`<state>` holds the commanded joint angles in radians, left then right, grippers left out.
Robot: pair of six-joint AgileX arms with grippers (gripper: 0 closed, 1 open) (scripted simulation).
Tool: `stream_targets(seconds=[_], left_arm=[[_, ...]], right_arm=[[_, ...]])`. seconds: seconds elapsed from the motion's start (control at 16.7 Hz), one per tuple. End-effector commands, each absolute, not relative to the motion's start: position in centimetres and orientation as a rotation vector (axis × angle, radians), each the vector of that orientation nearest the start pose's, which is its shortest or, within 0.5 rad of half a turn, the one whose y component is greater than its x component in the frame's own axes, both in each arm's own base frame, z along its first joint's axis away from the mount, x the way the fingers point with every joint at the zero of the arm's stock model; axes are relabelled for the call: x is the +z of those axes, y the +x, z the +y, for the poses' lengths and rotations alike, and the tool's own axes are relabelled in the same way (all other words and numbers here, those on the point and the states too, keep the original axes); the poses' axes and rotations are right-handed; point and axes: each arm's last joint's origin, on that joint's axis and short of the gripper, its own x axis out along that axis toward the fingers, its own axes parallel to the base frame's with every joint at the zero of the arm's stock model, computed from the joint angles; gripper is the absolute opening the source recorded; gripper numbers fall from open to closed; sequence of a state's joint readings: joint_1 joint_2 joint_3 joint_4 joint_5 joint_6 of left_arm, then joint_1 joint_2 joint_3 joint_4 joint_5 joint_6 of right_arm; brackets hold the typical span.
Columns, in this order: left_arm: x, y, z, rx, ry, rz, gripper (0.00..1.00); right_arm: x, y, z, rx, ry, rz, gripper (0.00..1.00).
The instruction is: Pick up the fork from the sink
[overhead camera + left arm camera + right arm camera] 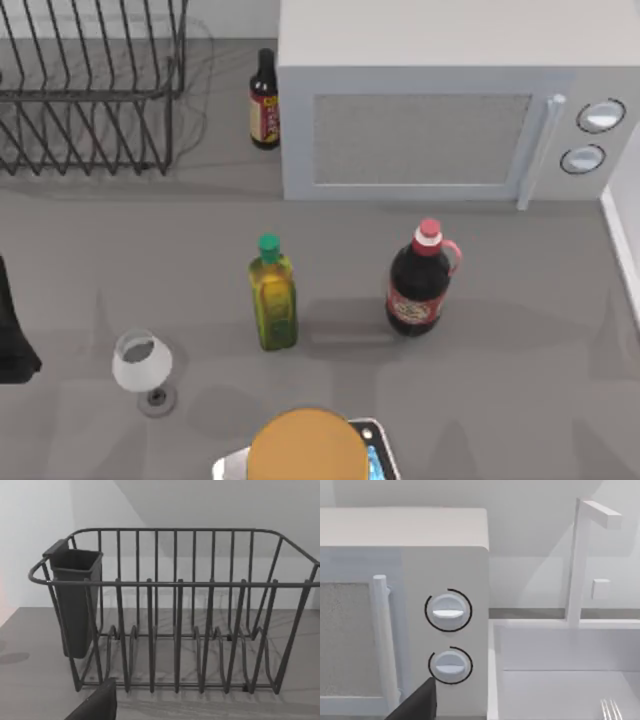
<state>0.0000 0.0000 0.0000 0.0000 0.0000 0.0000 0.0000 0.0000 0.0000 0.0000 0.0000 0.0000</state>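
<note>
Peeking into the right wrist view at its lower edge, the silver tines of the fork lie on the pale floor of the sink, which sits just beside the microwave under a white faucet. Only the tine tips are in frame, so the handle's line cannot be read for certain; the tines point away from the camera, which suggests the long axis runs toward the right arm.

From above, the sink's rim is at 3 o'clock on the table, right of the microwave. That puts the right arm as the nearer one, in my judgement, and the fork ahead of and below its pincer.

A dark finger of the right pincer juts up in front of the microwave's 2 knobs, touching nothing. How wide it stands cannot be told.

A dark finger of the left pincer faces the wire dish rack at 10 o'clock, well apart from the sink; its spread cannot be told either, and nothing is seen in its hold.
</note>
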Motion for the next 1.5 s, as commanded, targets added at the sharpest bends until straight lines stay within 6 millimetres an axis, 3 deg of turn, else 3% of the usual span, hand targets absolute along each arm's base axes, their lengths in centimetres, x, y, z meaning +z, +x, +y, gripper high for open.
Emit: stream_targets(seconds=[0.3, 0.54, 0.72, 0.96, 1.14, 1.32, 1.5], left_arm=[[16.0, 10.6, -0.1, 0.000, 0.000, 0.000, 1.00], [16.0, 10.6, -0.1, 0.000, 0.000, 0.000, 1.00], [16.0, 10.6, -0.1, 0.000, 0.000, 0.000, 1.00], [16.0, 10.6, -0.1, 0.000, 0.000, 0.000, 1.00], [16.0, 10.6, -0.1, 0.000, 0.000, 0.000, 1.00], [16.0, 10.6, -0.1, 0.000, 0.000, 0.000, 1.00], [16.0, 10.6, -0.1, 0.000, 0.000, 0.000, 1.00]], right_arm=[[17.8, 10.7, -0.2, -0.011, -0.010, 0.055, 1.00], [22.1, 11.9, -0.6, -0.038, -0.034, 0.197, 1.00], [26.2, 14.3, -1.0, -0.060, -0.054, 0.347, 1.00], [30.9, 20.4, -2.3, -0.085, -0.076, 0.584, 1.00], [32.6, 26.6, -4.0, -0.093, -0.083, 0.779, 1.00], [31.9, 33.3, -6.2, -0.092, -0.079, 0.975, 1.00], [29.1, 39.3, -8.8, -0.079, -0.065, 1.161, 1.00]])
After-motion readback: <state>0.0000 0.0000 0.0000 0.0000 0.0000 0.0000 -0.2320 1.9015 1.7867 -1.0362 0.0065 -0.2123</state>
